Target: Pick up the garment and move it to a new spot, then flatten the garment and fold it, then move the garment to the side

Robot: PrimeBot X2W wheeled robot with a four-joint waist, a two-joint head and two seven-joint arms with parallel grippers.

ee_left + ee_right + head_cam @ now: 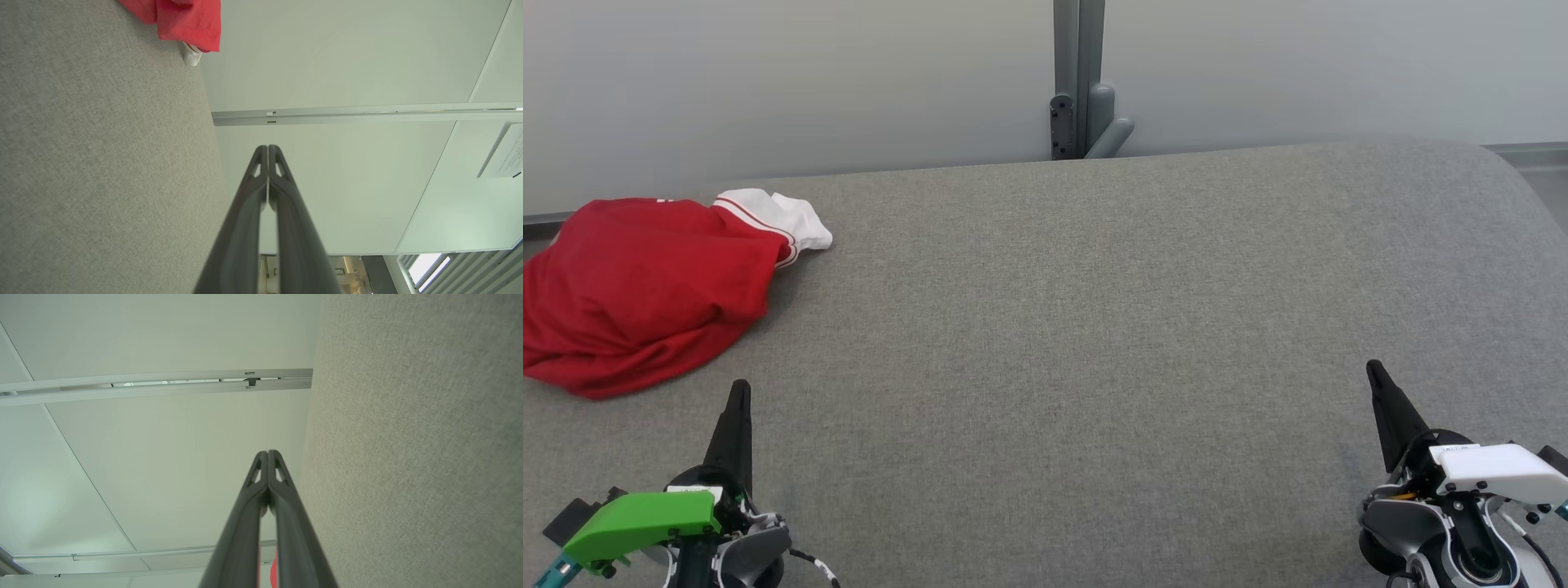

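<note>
Lying crumpled at frame's left edge, red garment (645, 286) sits near left gripper (738, 396), above it; right gripper (1376, 376) well apart, lower right. Both pressed together, empty.

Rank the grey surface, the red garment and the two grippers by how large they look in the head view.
1. grey surface
2. red garment
3. left gripper and right gripper: they look alike, so unranked; both are nearest the camera.

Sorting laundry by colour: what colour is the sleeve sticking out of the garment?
The sleeve is white with thin red stripes, best seen in head view.
</note>
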